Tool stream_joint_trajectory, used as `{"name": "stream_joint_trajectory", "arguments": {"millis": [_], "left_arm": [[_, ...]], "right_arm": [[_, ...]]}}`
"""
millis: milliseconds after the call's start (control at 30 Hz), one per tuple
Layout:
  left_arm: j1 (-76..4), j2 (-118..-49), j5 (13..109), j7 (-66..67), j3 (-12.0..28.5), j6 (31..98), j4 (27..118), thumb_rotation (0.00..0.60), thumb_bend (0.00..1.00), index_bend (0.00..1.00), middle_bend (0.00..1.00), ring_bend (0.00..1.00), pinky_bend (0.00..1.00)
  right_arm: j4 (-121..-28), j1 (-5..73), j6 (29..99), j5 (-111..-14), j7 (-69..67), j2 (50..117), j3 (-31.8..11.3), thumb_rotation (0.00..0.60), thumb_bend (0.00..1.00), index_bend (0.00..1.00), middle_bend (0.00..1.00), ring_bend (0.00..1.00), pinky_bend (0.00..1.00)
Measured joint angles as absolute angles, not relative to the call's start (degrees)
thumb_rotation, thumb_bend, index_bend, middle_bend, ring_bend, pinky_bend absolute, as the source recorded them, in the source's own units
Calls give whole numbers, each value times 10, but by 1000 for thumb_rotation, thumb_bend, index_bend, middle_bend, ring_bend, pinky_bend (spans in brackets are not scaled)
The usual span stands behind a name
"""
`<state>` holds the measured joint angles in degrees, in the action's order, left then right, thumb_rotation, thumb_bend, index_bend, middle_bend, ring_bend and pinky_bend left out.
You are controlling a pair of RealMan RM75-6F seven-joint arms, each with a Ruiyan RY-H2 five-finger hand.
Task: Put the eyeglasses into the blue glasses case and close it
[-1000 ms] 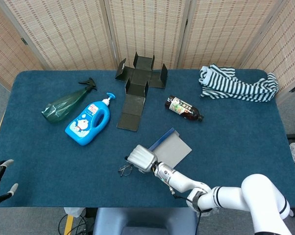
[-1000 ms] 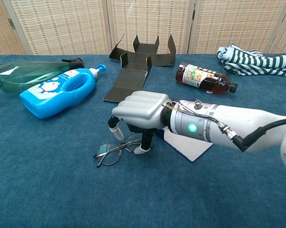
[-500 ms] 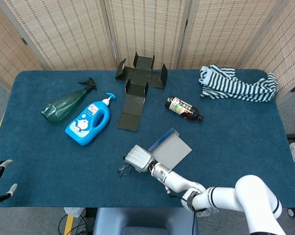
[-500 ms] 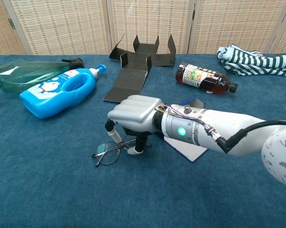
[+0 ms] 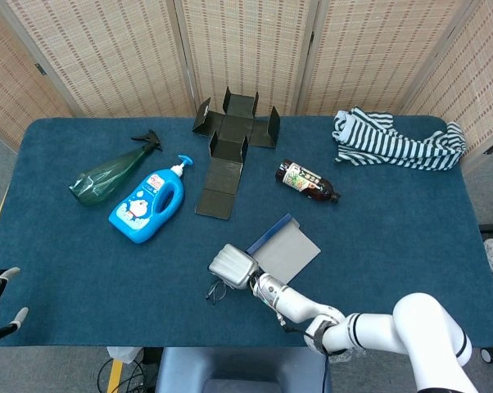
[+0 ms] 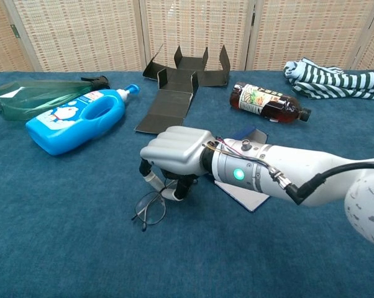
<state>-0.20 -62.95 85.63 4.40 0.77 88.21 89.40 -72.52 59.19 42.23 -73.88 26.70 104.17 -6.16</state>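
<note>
Right hand (image 6: pixel 174 151) curled (fingers down).

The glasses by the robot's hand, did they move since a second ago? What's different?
Yes. The right hand has curled its fingers around the eyeglasses and tipped them up, so one lens now hangs below the hand instead of lying flat. The hand itself barely shifted. The glasses case, blue bottle and the rest stayed put.

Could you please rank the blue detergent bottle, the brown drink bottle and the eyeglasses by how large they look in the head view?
1. blue detergent bottle
2. brown drink bottle
3. eyeglasses, partly hidden under the right hand
</note>
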Motion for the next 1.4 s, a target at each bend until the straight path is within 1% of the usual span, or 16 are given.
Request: {"name": "stream_joint_trajectory", "arguments": {"millis": [133, 300, 633, 800, 1000, 1400], "left_arm": [[-2, -629, 857, 44, 8, 883, 894, 600, 304, 227, 257, 232, 300], [-2, -629, 858, 44, 8, 883, 894, 600, 303, 228, 257, 232, 300], [-9, -628, 862, 51, 10, 877, 899, 600, 304, 227, 257, 232, 300], [-12, -628, 865, 55, 10, 874, 903, 600, 303, 228, 257, 232, 300], [-15, -631, 865, 59, 9, 869, 905, 600, 302, 227, 257, 232, 300], [-17, -634, 861, 63, 8, 862, 904, 600, 304, 227, 257, 232, 300]], "right_arm": [[-732, 586, 430, -752, 257, 1034, -56, 600, 420, 627, 1000, 1000, 903], [-748, 577, 448, -770, 242, 1019, -50, 600, 422, 632, 1000, 1000, 903], [-830, 539, 521, -826, 208, 937, -37, 600, 423, 635, 1000, 1000, 903], [-851, 515, 545, -842, 199, 893, -25, 600, 423, 635, 1000, 1000, 903], [-830, 492, 543, -832, 194, 868, -13, 600, 424, 634, 1000, 1000, 903], [-762, 467, 535, -836, 147, 867, 1, 600, 423, 635, 1000, 1000, 903]]}}
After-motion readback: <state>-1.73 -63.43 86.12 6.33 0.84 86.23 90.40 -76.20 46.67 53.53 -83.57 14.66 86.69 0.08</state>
